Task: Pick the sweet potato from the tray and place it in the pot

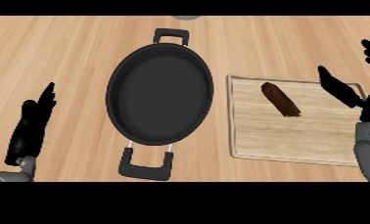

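A brown sweet potato (280, 100) lies slantwise on the upper middle of a pale wooden tray (289, 140) at the right of the counter. Left of the tray stands a black pot (115, 78) with a handle at its far end and one at its near end; nothing is inside it. My right hand (339, 88) shows at the right edge, over the tray's far right corner, fingers straight and apart from the sweet potato. At the lower left, my left hand (30, 127) rests open with fingers up, well clear of the pot.
The wooden counter runs all around. A grey round object (189, 17) peeks in at the top edge behind the pot's far handle.
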